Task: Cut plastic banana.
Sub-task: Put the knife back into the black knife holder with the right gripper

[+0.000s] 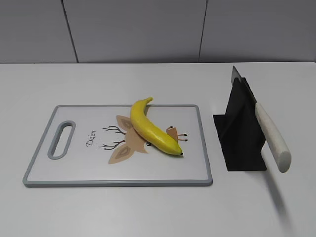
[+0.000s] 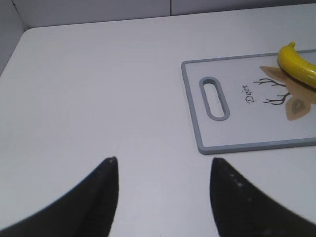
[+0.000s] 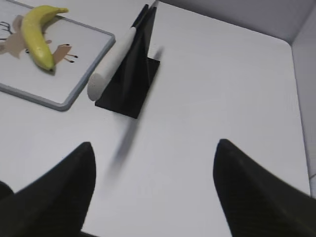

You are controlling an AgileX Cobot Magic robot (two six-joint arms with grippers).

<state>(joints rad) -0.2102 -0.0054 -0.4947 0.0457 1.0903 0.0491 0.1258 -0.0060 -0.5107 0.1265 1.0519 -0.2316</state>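
Observation:
The plastic banana [image 1: 150, 129] is glossy yellow, whole and curved, lying on the white cutting board [image 1: 74, 170] with a grey rim and a deer drawing. It also shows in the left wrist view [image 2: 298, 65] and the right wrist view [image 3: 36, 34]. A knife with a white handle [image 1: 272, 137] rests blade-down in a black stand [image 1: 242, 133] right of the board. My left gripper [image 2: 163, 160] is open and empty above bare table left of the board. My right gripper [image 3: 154, 144] is open and empty, well in front of the knife stand [image 3: 129, 74]. Neither gripper shows in the exterior view.
The white table [image 1: 148, 212] ends at a grey panelled wall at the back. The board's handle slot [image 2: 214, 98] faces the left gripper. The table's left edge [image 2: 12, 54] and right edge [image 3: 296, 74] are in the wrist views.

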